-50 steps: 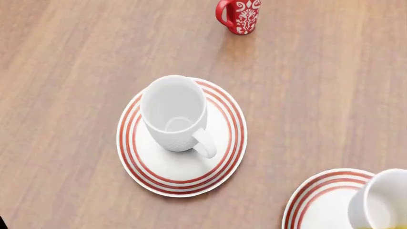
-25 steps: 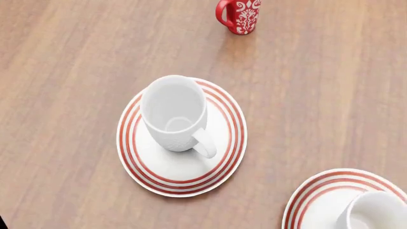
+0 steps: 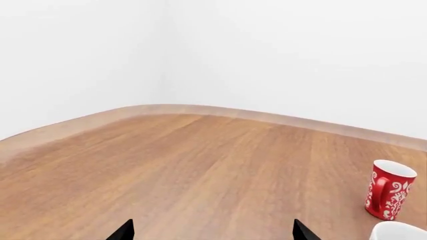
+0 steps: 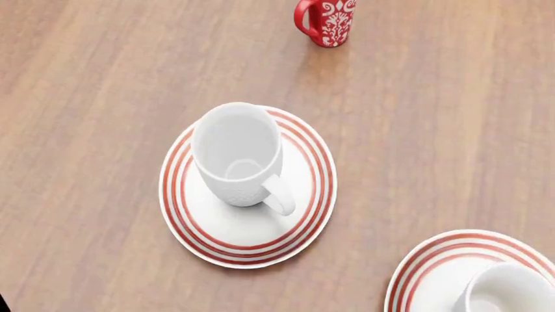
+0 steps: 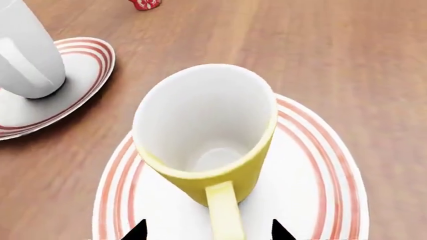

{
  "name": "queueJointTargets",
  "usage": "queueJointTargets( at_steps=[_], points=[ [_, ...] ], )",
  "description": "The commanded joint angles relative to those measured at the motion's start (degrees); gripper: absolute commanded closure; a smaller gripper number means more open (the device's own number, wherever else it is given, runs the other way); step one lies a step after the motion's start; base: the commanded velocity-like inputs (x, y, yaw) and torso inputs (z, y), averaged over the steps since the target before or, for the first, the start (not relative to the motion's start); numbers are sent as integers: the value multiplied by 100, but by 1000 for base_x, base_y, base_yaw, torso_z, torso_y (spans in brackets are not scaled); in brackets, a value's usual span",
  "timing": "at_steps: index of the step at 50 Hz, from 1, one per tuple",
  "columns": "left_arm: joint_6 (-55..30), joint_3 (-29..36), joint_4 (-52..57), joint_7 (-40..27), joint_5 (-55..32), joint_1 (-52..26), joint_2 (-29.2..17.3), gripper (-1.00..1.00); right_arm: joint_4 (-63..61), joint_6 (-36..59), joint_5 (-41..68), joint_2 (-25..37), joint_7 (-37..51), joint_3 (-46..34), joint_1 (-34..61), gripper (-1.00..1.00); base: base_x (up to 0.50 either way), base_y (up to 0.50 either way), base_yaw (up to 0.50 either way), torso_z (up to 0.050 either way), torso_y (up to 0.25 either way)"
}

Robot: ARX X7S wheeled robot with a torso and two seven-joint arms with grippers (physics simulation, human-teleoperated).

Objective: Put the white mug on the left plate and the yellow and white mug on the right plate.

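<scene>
My right claw [image 5: 207, 231] stands wide astride the yellow mug's [image 5: 207, 145] handle on the right plate [image 5: 320, 170]; a careless retreat could clip the handle and tip it.

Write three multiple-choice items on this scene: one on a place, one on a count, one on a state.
1. Where does the white mug stand?
A. on the bare table
B. on the left plate
C. beside the red mug

2. How many mugs does the head view show?
A. one
B. two
C. three

3. How does the yellow and white mug stand on the right plate?
A. upright
B. upside down
C. on its side

Answers: 1 B, ringed plate surrounds its base. 2 C, white, red, and one at the corner. 3 A, its mouth opens upward.
</scene>
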Motion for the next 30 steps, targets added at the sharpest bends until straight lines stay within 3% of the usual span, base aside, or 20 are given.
queueJointTargets(
  at_steps=[1, 30],
  points=[
    [-2, 9, -16, -15, -9, -21, -9, -100, -121, -301, 325, -33, -288, 145, -168, -100, 0, 0, 0, 0, 0],
    [-68, -1, 113, -64, -84, -88, -84, -100, -1352, -298, 2179, -168, -455, 1358, -766, -100, 0, 0, 0, 0, 0]
  ],
)
